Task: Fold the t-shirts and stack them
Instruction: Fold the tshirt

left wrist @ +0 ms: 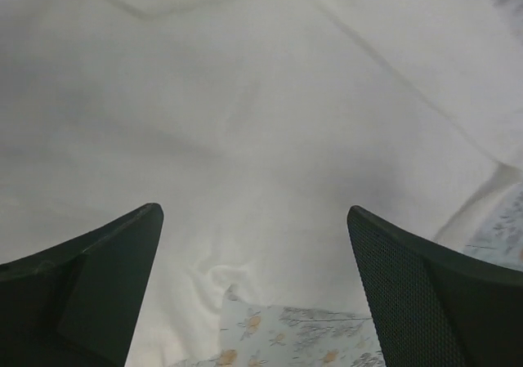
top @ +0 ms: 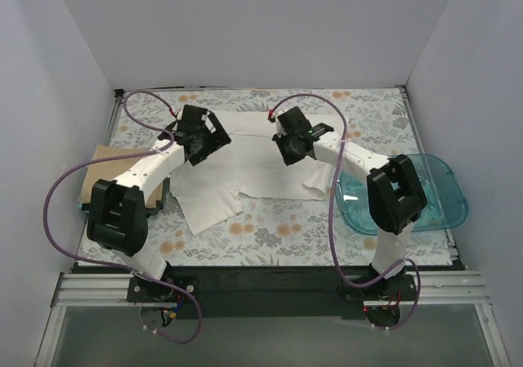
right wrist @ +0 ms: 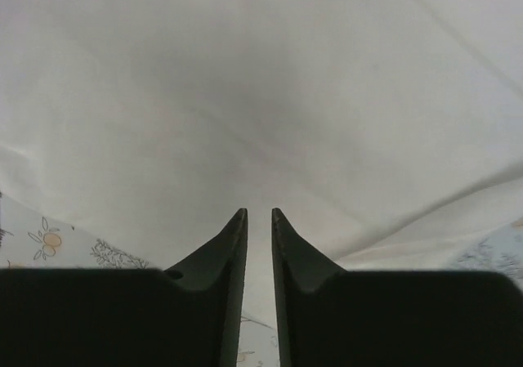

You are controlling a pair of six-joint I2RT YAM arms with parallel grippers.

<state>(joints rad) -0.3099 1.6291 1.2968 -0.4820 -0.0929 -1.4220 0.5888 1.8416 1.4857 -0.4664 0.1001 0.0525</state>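
T-shirts, status? (Obs 1)
One white t-shirt [top: 245,167] mid-table [top: 278,232], spread, sleeves out, creased; not folded. One tan cardboard piece [top: 98,171] at the left edge, flat rectangle, partly under left arm. (Obs 2)
Grippers? (Obs 1)
The left gripper [left wrist: 253,212]: fingers wide apart, holding nothing, well above white cloth. The right gripper [right wrist: 259,212]: nearly closed, thin slit; pinching cloth or not, can't tell. (Obs 2)
Remaining? (Obs 1)
My read: fold white, stack it. A blue tub [top: 445,195] sits right, apart. (Obs 2)

2 white arms [top: 147,167], purple cables [top: 47,206]; left gripper [left wrist: 253,212], right gripper [right wrist: 259,212] black.
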